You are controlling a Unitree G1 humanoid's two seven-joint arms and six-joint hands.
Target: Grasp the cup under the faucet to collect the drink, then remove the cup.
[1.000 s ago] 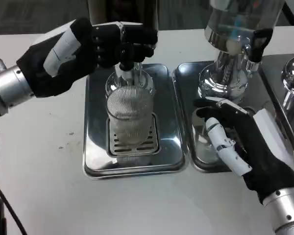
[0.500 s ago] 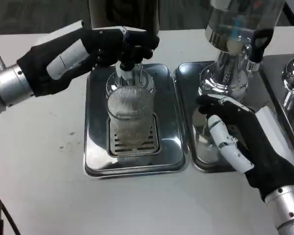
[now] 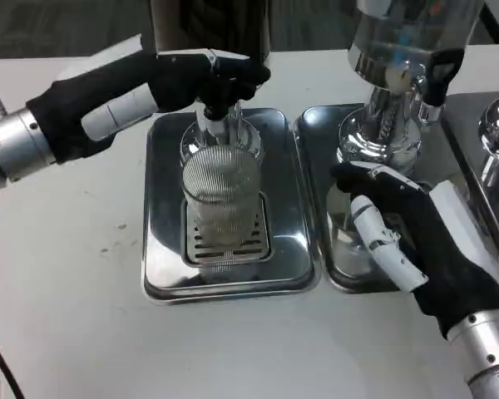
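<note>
On the white surface (image 3: 66, 291), the cup (image 3: 222, 199) is sitting on a tray (image 3: 162, 274) under the faucet (image 3: 214, 125) — left hand (image 3: 195, 79) clamping the faucet, right hand (image 3: 399, 224) resting with fingers apart.

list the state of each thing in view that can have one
ribbed clear glass cup: upright on the drip grate under the faucet, not held
left hand: on the black faucet handle
right hand: resting over the right steel drip tray, holding nothing
left steel drip tray: flat on the table

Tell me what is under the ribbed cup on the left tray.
The ribbed cup stands on a slotted drain grate in the left tray. The grate's middle is covered by the cup's base.
</note>
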